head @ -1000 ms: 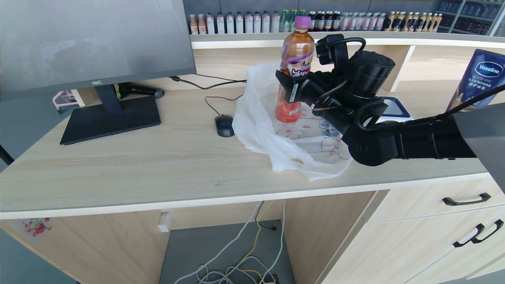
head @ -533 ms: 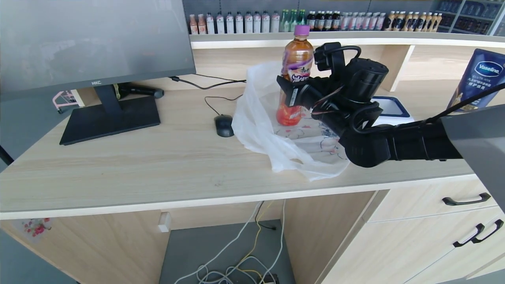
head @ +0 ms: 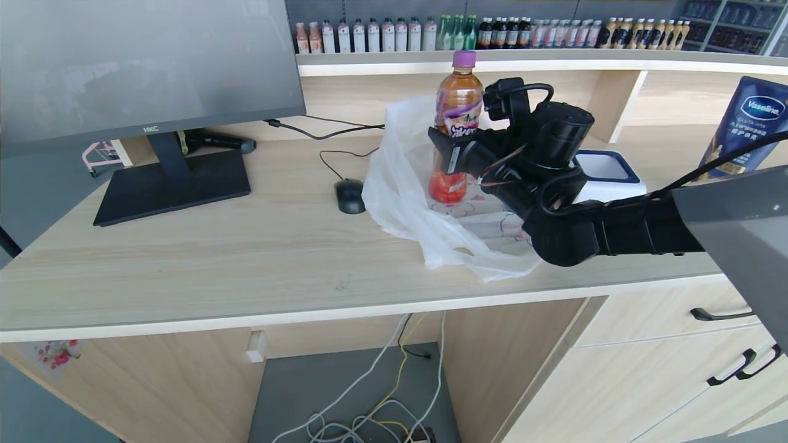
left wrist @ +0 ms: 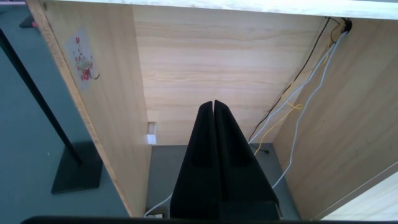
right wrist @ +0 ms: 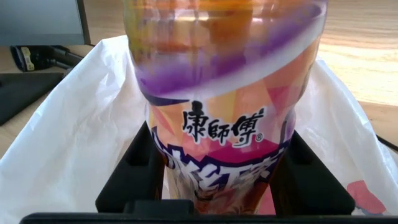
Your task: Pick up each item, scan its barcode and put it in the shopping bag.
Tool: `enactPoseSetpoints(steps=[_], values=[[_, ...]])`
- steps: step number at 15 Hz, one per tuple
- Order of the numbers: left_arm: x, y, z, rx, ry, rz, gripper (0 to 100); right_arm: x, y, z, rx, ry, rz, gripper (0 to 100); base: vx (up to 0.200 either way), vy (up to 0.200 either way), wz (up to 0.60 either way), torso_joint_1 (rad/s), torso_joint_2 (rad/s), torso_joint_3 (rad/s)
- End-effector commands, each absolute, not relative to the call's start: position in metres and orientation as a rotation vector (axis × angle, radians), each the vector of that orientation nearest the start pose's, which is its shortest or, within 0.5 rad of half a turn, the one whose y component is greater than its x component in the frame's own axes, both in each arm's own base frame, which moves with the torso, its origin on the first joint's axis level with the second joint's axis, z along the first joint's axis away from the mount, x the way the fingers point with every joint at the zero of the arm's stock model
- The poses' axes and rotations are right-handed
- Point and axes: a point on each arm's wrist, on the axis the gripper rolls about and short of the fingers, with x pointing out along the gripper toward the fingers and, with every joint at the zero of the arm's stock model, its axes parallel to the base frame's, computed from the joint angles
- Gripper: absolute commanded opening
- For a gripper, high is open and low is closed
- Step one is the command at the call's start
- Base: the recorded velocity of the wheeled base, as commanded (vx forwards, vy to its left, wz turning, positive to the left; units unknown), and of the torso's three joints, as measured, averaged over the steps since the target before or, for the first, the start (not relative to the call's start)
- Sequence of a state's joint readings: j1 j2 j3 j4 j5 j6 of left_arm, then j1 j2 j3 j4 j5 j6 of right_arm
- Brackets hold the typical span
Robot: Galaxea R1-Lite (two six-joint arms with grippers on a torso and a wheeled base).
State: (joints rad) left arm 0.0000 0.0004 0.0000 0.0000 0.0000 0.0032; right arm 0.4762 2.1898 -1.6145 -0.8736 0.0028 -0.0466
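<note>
An orange drink bottle (head: 455, 123) with a purple cap stands upright in my right gripper (head: 458, 154), which is shut on its middle, and its base is down inside the open white shopping bag (head: 406, 191) on the counter. In the right wrist view the bottle (right wrist: 224, 93) is close up between the black fingers (right wrist: 134, 174), with the bag (right wrist: 74, 124) spread behind it. My left gripper (left wrist: 214, 112) hangs shut below the counter, in front of the wooden cabinet side.
A black mouse (head: 349, 195) lies just left of the bag. The monitor (head: 148, 67) and a handheld barcode scanner (head: 215, 143) are at the back left. A blue-rimmed white box (head: 606, 172) sits behind my right arm, and a blue pouch (head: 748, 123) stands far right.
My right gripper has lowered the bottle and carried it slightly left, so its base sits deeper in the bag.
</note>
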Motion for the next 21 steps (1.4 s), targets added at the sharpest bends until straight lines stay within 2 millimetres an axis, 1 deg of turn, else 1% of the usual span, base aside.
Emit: enactPoseSetpoints(steps=[1,6,8,15,16,21], values=[[-0.023,0.000,0.075,0.003,0.000,0.000,0,0.409,0.212,0.240,0.024,-0.295,0.472,0,0.000,0.000,0.00,0.000,0.00,0.000],[-0.023,0.000,0.075,0.003,0.000,0.000,0,0.409,0.212,0.239,0.039,-0.287,0.473,0,0.000,0.000,0.00,0.000,0.00,0.000],[-0.023,0.000,0.075,0.003,0.000,0.000,0,0.410,0.212,0.233,0.036,-0.272,0.473,0,0.000,0.000,0.00,0.000,0.00,0.000],[-0.023,0.000,0.075,0.003,0.000,0.000,0,0.412,0.213,0.228,0.033,-0.255,0.474,0,0.000,0.000,0.00,0.000,0.00,0.000],[-0.023,0.000,0.075,0.003,0.000,0.000,0,0.411,0.213,0.228,0.033,-0.255,0.474,100,0.000,0.000,0.00,0.000,0.00,0.000],[-0.023,0.000,0.075,0.003,0.000,0.000,0,0.410,0.213,0.230,0.064,-0.268,0.474,100,0.000,0.000,0.00,0.000,0.00,0.000]])
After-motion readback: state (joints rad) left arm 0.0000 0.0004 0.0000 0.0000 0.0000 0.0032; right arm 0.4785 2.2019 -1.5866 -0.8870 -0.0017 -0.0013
